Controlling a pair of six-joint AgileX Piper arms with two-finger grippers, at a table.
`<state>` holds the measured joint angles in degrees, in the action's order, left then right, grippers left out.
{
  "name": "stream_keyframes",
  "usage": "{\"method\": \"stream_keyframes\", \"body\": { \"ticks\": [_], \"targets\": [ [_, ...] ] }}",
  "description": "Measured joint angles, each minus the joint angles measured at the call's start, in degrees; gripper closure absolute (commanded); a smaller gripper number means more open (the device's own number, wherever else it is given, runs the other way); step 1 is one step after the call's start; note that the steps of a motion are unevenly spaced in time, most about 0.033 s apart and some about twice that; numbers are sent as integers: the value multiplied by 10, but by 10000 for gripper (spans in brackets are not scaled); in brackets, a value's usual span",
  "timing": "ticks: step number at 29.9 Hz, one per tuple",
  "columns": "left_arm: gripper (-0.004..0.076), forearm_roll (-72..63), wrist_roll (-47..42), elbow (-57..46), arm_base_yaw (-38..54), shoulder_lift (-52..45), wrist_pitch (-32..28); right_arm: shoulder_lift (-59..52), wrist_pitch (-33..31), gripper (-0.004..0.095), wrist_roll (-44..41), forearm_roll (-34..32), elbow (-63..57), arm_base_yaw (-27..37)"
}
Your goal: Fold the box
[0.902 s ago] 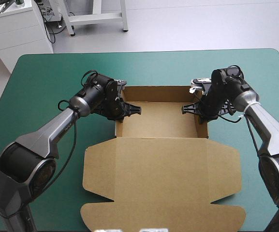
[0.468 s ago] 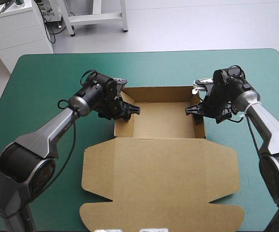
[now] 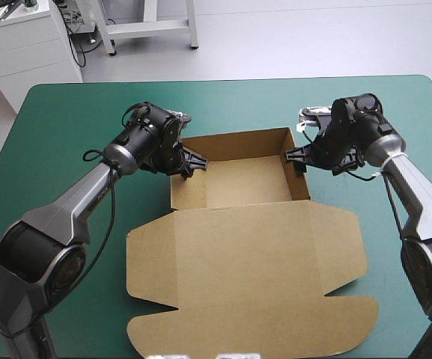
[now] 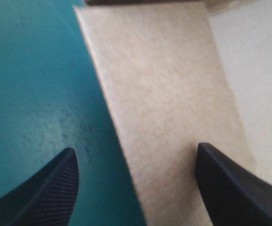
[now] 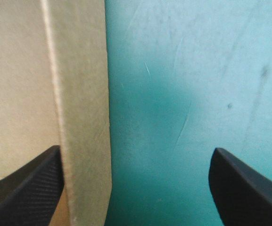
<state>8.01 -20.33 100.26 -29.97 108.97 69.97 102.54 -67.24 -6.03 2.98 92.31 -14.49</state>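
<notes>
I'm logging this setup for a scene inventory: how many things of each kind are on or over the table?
Brown box: 1
Black-fingered grippers: 2, the left gripper and the right gripper
Total: 3

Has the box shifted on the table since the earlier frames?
Yes. The box has turned slightly anticlockwise: its far wall, earlier parallel to the far edge of the table, now slants, with its right end nearer that edge.

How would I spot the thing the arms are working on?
On the teal-green table, look mid-table, between the left gripper and right gripper: the box. It alone is brown board, an open tray with its lid lying flat.
</notes>
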Motion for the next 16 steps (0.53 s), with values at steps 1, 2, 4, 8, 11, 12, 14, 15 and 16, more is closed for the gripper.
{"method": "stream_keyframes", "body": {
  "ticks": [1,2,4,8,11,12,14,15,16],
  "targets": [
    [222,7,1,14,1,0,2,0,-4,143,0,0,16,0],
    [222,15,3,34,1,0,5,0,-10,143,0,0,33,0],
    [223,23,11,80,1,0,9,0,-24,143,1,0,68,0],
    [393,-5,37,163,2,-10,11,-6,-32,143,7,1,111,0],
    [741,-34,71,188,2,-33,12,-23,-35,143,12,1,109,0],
    [736,-40,82,188,2,-46,14,-33,-36,143,13,2,103,0],
    [746,-45,95,176,2,-76,16,-55,-38,143,14,2,84,-1],
    [751,-47,99,163,2,-96,17,-66,-38,143,16,2,73,-2],
    [752,-47,102,146,2,-117,17,-77,-39,143,17,2,61,-3]
  ]
}}
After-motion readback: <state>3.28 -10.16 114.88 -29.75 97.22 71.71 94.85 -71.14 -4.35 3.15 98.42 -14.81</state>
